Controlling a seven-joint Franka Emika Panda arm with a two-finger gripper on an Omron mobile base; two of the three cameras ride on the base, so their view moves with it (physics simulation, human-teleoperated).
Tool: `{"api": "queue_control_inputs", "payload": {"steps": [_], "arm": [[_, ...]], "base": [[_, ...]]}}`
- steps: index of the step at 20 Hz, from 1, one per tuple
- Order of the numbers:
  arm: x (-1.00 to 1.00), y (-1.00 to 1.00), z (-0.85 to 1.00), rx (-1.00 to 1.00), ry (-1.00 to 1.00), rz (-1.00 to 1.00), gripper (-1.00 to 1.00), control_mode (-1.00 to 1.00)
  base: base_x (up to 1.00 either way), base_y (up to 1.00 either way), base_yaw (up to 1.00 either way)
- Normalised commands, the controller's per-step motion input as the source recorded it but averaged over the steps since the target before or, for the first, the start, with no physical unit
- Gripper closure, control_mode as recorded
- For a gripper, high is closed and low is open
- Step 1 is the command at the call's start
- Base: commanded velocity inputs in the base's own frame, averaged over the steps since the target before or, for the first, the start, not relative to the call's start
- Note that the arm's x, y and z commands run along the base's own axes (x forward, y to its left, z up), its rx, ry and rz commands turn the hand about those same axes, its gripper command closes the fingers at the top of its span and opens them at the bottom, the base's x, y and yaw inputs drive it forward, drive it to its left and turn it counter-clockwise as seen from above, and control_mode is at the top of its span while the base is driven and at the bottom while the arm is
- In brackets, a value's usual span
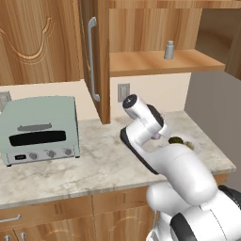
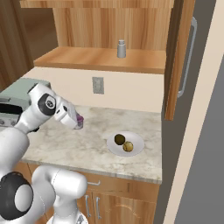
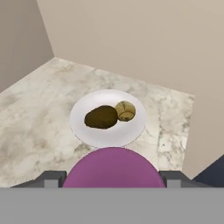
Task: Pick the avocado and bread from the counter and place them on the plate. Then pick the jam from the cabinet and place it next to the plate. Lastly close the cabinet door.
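Observation:
My gripper (image 3: 113, 179) is shut on the jam (image 3: 113, 168), a purple jar that bulges between the two fingertips (image 3: 52, 178). In the right base view the jam (image 2: 79, 120) hangs in the gripper (image 2: 77, 122) well above the counter (image 2: 87, 148), left of the plate (image 2: 136, 147). On the white plate (image 3: 87, 131) lie the dark avocado (image 3: 101, 117) and the tan bread (image 3: 125, 110), touching. The avocado (image 2: 119, 139) and the bread (image 2: 127, 146) sit side by side. The cabinet door (image 1: 100, 61) stands open with its silver handle (image 1: 92, 61). The cabinet (image 2: 100, 59) shelf is exposed.
A grey shaker bottle (image 2: 121, 48) stands on the cabinet shelf (image 1: 155, 63). A pale green toaster oven (image 1: 40, 129) occupies the counter's left part. The open door (image 2: 180, 61) juts out over the counter's right end. A wall outlet (image 2: 98, 85) is behind.

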Motion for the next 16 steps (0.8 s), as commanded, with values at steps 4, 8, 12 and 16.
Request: {"api": "queue_control_inputs", "payload": {"steps": [4, 8, 12, 16], "arm": [[0.12, -0.01, -0.36, 0.00, -0.05, -0.03, 1.00, -1.00], [0.24, 0.00, -0.37, 0.00, 0.00, -0.05, 1.00, -1.00], [0.35, 0.00, -0.30, 0.00, 0.00, -0.08, 1.00, -1.00], [0.31, 0.00, -0.28, 0.00, 0.00, -0.10, 1.00, -1.00]], "base": [[0.00, 0.00, 0.00], [0.00, 0.00, 0.00], [0.00, 0.00, 0.00], [0.00, 0.00, 0.00]]}}
